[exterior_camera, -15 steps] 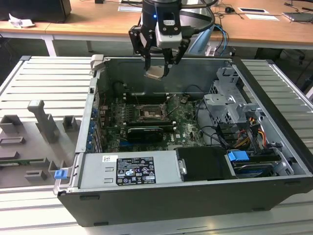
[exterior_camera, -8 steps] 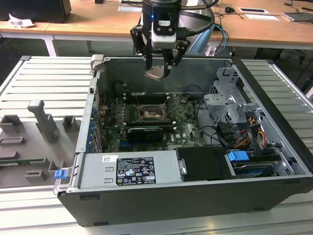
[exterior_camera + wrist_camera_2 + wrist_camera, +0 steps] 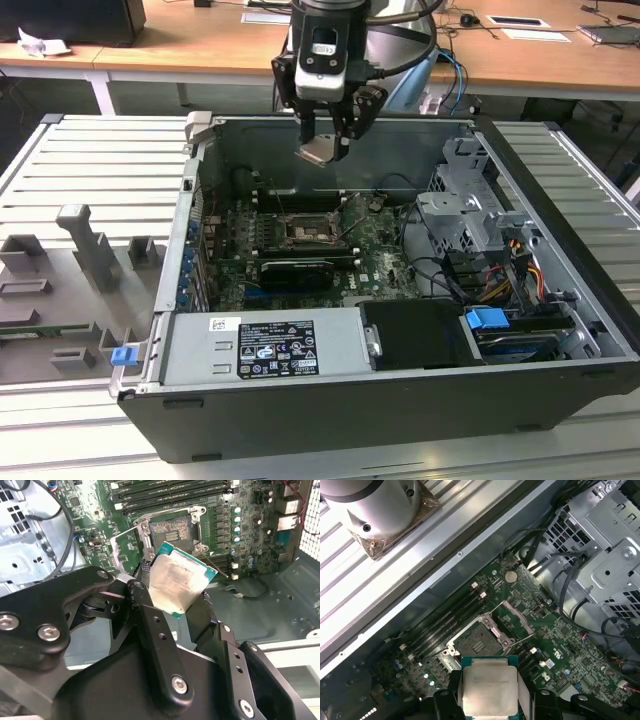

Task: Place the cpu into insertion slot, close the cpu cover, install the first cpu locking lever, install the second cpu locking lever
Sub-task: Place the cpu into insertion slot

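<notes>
One cpu (image 3: 320, 150) – a flat square with a dull silver top and a thin green edge – sits tilted in the hand (image 3: 327, 140). The black fingers are closed to the chip's width and pinch its opposite edges. In both wrist views the chip's brushed metal face (image 3: 175, 582) (image 3: 487, 690) shows between the fingers.

Well below the hand lies the insertion slot (image 3: 305, 232), a square socket with a dark centre and metal rim. Its bed is uncovered in the second wrist view (image 3: 171, 530). The cpu cover (image 3: 526, 625), a thin metal frame, stands raised at the socket's side.

Long black memory slots (image 3: 170, 490) run close beside the socket on the green motherboard (image 3: 380, 260). Farther from the hand, a perforated grey drive cage (image 3: 460, 215) stands with black cables looping past it. A grey power supply box (image 3: 265, 345) lies along the near wall of the dark computer case (image 3: 300, 420). The case rests open on a ribbed aluminium tabletop (image 3: 90, 160) that also carries blocky grey fixtures (image 3: 85, 245).
</notes>
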`<state>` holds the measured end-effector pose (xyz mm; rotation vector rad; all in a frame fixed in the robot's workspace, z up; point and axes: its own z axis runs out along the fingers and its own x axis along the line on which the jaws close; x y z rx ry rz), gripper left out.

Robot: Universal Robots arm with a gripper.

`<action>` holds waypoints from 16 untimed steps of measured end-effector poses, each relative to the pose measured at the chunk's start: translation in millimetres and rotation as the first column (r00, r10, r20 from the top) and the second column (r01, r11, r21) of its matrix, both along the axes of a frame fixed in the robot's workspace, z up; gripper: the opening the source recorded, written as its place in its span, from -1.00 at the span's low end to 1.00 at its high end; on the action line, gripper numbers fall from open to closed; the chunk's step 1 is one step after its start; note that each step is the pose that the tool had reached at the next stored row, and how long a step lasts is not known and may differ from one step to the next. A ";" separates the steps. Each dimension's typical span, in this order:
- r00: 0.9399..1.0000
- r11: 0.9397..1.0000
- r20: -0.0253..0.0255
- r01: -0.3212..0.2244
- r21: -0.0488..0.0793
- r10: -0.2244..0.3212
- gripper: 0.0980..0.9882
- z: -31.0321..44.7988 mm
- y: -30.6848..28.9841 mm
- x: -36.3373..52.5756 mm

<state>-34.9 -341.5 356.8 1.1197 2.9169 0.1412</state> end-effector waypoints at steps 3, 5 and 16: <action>0.999 0.999 0.000 0.039 0.000 -0.039 -0.02 -0.6 0.0 0.0; 0.997 0.997 0.000 0.083 0.000 -0.083 -0.02 -1.5 0.0 0.0; 0.974 0.974 0.000 0.227 0.000 -0.227 -0.02 -4.9 0.0 0.0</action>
